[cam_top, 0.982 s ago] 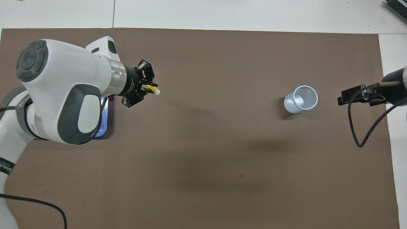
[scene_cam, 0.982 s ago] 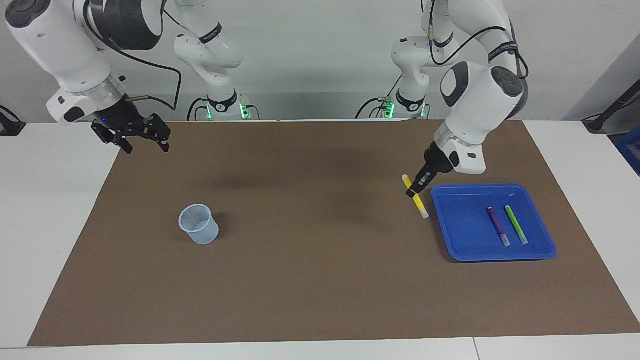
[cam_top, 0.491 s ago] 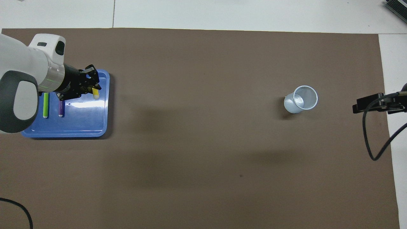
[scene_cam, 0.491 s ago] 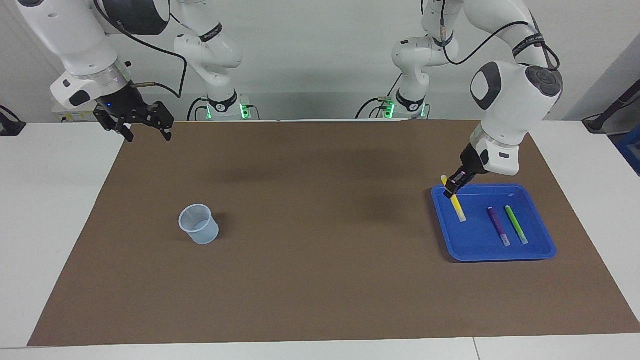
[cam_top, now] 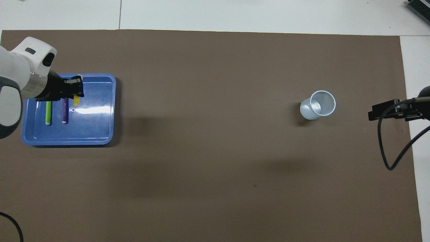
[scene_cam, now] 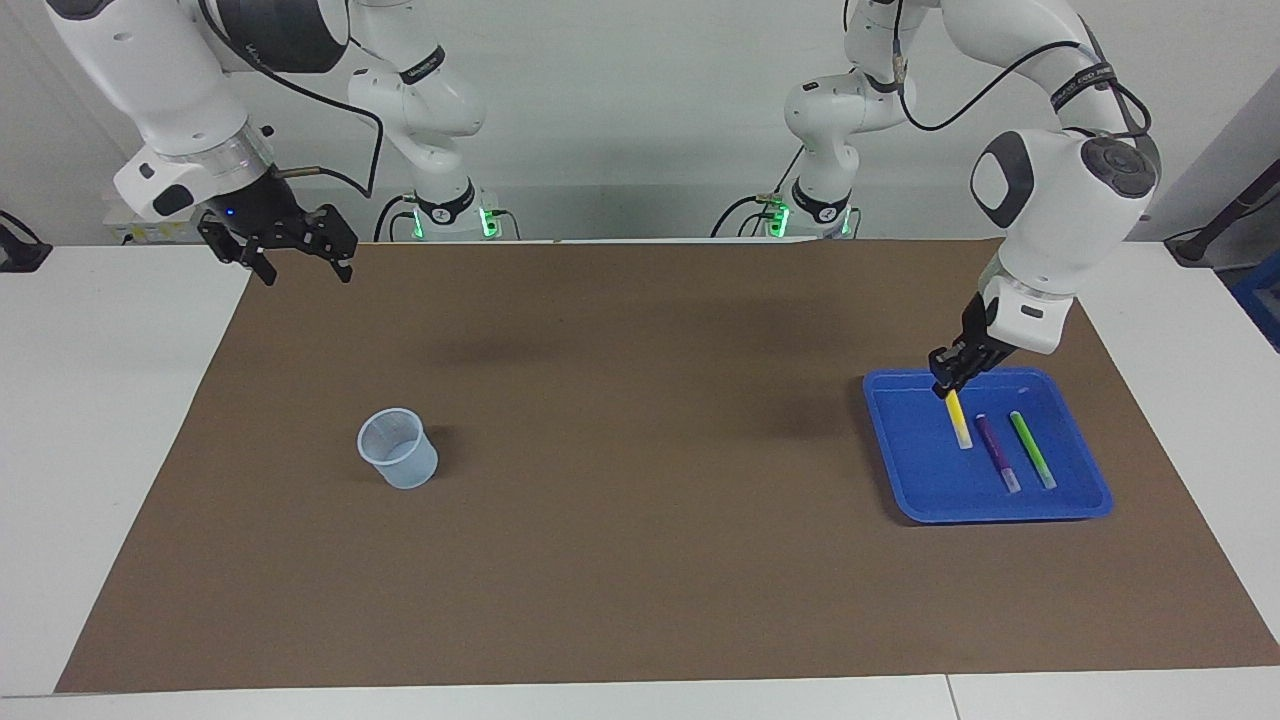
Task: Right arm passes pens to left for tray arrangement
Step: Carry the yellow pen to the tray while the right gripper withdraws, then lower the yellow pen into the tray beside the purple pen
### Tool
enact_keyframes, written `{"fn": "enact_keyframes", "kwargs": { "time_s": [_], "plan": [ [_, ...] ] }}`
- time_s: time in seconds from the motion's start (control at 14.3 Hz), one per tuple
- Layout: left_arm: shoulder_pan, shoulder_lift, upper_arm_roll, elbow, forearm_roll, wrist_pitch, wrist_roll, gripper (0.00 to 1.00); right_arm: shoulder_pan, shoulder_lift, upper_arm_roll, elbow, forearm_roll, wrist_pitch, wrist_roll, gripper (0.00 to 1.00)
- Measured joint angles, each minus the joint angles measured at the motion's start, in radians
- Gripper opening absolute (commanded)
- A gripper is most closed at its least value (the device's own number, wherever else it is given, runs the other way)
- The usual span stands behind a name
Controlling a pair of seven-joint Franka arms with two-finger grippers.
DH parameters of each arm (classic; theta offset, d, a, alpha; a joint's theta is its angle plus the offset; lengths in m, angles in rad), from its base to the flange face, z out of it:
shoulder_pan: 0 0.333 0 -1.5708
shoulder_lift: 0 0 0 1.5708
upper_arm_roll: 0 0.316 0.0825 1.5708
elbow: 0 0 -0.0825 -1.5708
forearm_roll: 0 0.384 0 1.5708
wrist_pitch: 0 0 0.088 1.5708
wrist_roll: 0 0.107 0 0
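Yellow pen (scene_cam: 958,418) pinched in my left gripper (scene_cam: 947,385), over tray (scene_cam: 1000,505) beside purple pen (scene_cam: 996,452) for parallel row; right gripper (scene_cam: 292,250) spread, idle.

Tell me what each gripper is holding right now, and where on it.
The left gripper is shut on the slim yellow marker pen around its middle, over the blue plastic tray. The right gripper holds nothing.

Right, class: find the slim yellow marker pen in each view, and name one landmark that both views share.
Facing view: the slim yellow marker pen hangs from the left claw over the shallow blue plastic tray, beside the purple marker pen.
Overhead view: the pen shows under the claw, over the tray.
Shared landmark: the tray.
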Motion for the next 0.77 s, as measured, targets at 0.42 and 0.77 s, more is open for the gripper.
{"fn": "enact_keyframes", "kwargs": {
  "time_s": [0.42, 0.77],
  "plan": [
    [0.049, 0.051, 0.004, -0.073, 0.005, 0.179, 0.194, 0.00, -0.007, -0.001, -0.002, -0.001, 0.006, -0.001, 0.000, 1.00],
    [0.049, 0.165, 0.008, -0.079, 0.015, 0.315, 0.223, 0.00, -0.001, -0.009, 0.001, -0.001, 0.006, -0.003, 0.000, 1.00]
  ]
}}
